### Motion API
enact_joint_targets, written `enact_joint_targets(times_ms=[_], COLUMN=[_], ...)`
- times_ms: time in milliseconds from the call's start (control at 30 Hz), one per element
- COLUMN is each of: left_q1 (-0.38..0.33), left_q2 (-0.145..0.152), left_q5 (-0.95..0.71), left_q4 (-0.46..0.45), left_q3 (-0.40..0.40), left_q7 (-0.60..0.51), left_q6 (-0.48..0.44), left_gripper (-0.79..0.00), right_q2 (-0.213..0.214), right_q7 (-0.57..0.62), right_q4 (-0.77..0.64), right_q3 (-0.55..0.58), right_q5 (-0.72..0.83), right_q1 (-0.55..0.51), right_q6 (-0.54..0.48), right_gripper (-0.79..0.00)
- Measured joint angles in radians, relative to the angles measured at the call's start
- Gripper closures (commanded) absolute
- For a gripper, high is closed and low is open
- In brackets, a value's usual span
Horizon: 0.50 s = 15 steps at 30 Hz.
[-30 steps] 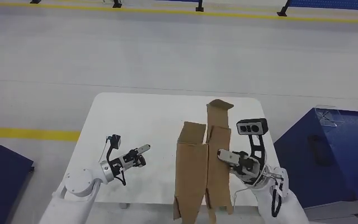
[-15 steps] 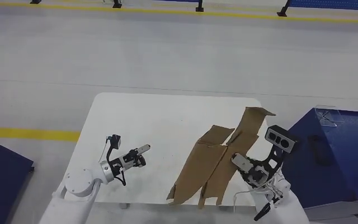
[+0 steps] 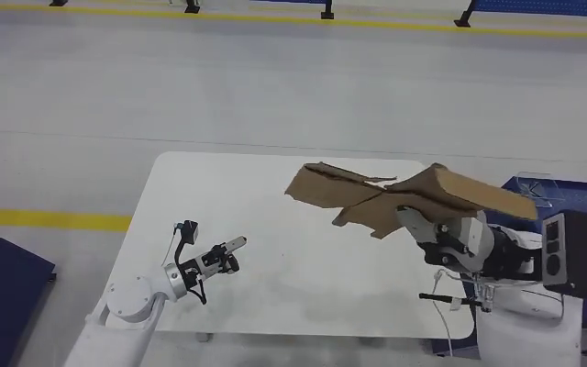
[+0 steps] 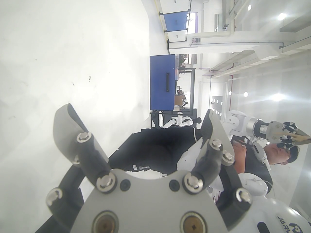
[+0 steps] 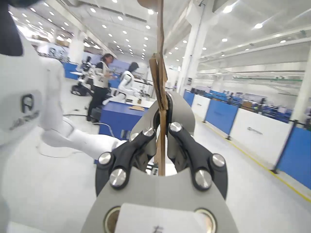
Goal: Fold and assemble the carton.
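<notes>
Two tools, one carton and one bench checked.

Far left, on the floor: yellow line ending at the bench's left side.

Left tool: low over the near left part of the bench, pointed toward the bench's middle. Jaws spread wide, nothing between them. Same tool in the left wrist view, both fingers well parted, only one against the white bench. Contact with the surface: none. Well apart from the carton.

Mid-bench: white surface with a few small dark specks, noted in the left wrist view.

Carton: brown, flattened, not set up. Held in the air over the right part of the bench, tilted; no part seen touching the surface. Flaps at its left end, parted by a slit, reaching toward the bench's middle. Opposite end jutting out past the bench's right edge. Edge-on in the right wrist view.

Right tool: under the carton's near edge, clamped on the board. Confirmed in the right wrist view, one finger pressed to each face of the cardboard.

Far right: blue cabinet beside the bench, partly hidden behind the carton.
</notes>
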Motion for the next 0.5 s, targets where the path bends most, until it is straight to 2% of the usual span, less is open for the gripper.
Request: enact_joint_targets(times_ms=[100,167,267,500], left_q1=[0.0,0.0,0.0,0.0], left_q2=[0.0,0.0,0.0,0.0], left_q5=[0.0,0.0,0.0,0.0], left_q4=[0.0,0.0,0.0,0.0], left_q3=[0.0,0.0,0.0,0.0], left_q7=[0.0,0.0,0.0,0.0], left_q6=[0.0,0.0,0.0,0.0], left_gripper=[-0.785,-0.785,-0.785,-0.785], right_q2=[0.0,0.0,0.0,0.0], right_q7=[0.069,0.133,0.137,0.136], right_q4=[0.001,0.001,0.001,0.001], right_q3=[-0.001,-0.001,-0.001,-0.001], right_q5=[-0.038,0.056,0.169,0.168], right_q1=[-0.001,0.0,0.0,0.0], right_q6=[0.0,0.0,0.0,0.0], right_gripper=[0.0,0.0,0.0,0.0])
